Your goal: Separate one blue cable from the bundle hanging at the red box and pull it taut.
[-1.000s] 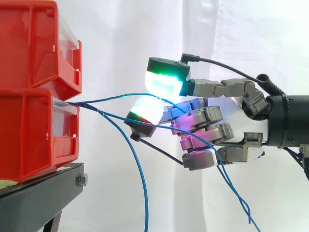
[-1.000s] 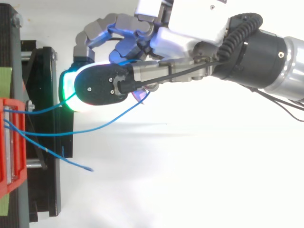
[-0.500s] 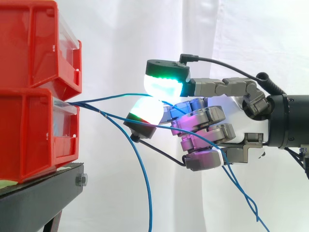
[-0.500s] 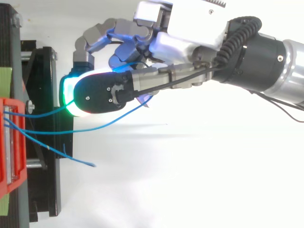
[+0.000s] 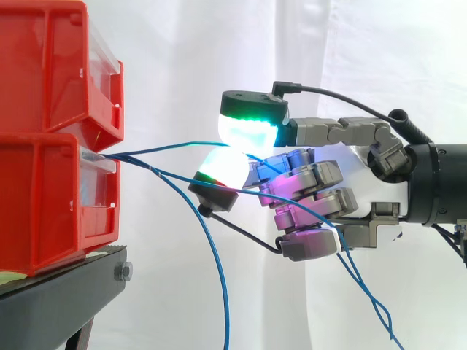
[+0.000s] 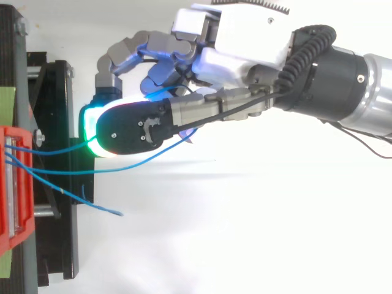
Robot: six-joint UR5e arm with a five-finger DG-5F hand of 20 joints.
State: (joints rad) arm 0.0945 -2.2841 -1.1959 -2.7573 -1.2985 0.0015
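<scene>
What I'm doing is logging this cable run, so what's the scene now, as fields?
hand: enters from right, pads pinching the top blue cable
top blue cable: runs from the lower red bin to the pinch, slightly bowed
second blue cable: hangs down from that bin
third blue cable: passes the curled fingers, trails down right
upper red bin: stacked on the lower one
black stand: under the bins

No text, label, number or sign can be read anywhere here.

red bins (image 5: 44, 189): glossy plastic
stand (image 5: 73, 292): black matt metal
curtain (image 5: 182, 58): white cloth
blue cable (image 5: 164, 148): smooth
hand (image 6: 245, 49): grey metal, glossy white shell
</scene>
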